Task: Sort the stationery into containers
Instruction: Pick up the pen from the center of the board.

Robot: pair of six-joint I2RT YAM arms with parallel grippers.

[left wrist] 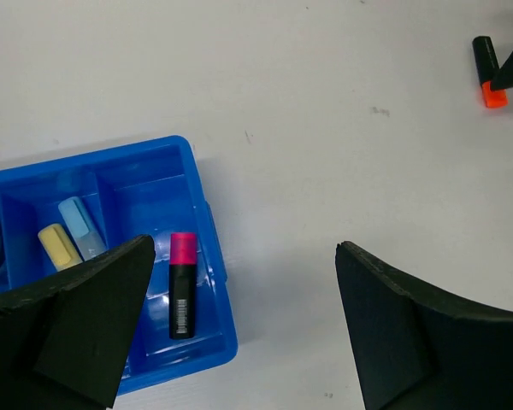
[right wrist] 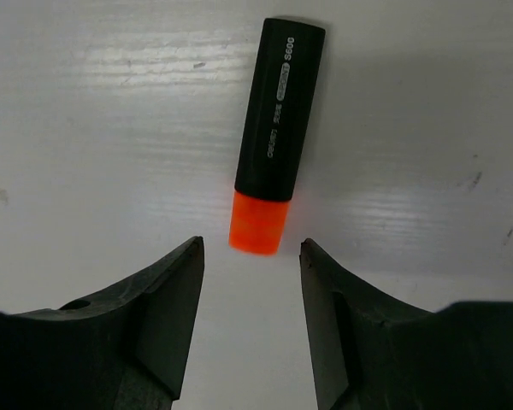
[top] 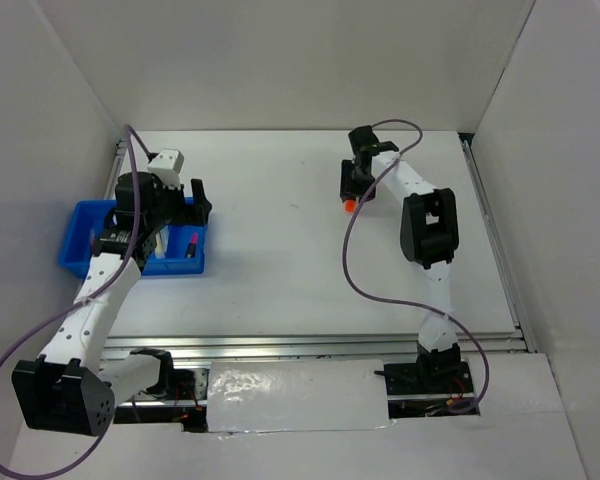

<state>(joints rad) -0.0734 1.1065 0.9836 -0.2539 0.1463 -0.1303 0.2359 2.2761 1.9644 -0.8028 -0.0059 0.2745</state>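
**Both claws open, orange marker on the worktop**

Seen from above, the blue tray (top: 80, 215) sits at 9 o'clock on the worktop (top: 280, 250). The orange-black marker (right wrist: 278, 128) lies loose toward 2 o'clock.

The right claw (right wrist: 251, 256) is partly open and grips nothing. In its wrist view the marker's orange cap points to 6 o'clock, at the gap between the tips.

The left claw (left wrist: 244, 256) is spread wide and empty, over the tray's 3 o'clock edge. A pink marker (left wrist: 182, 286) lies in the tray. Pale yellow (left wrist: 58, 248) and light blue (left wrist: 81, 226) markers share a compartment at its 9 o'clock.
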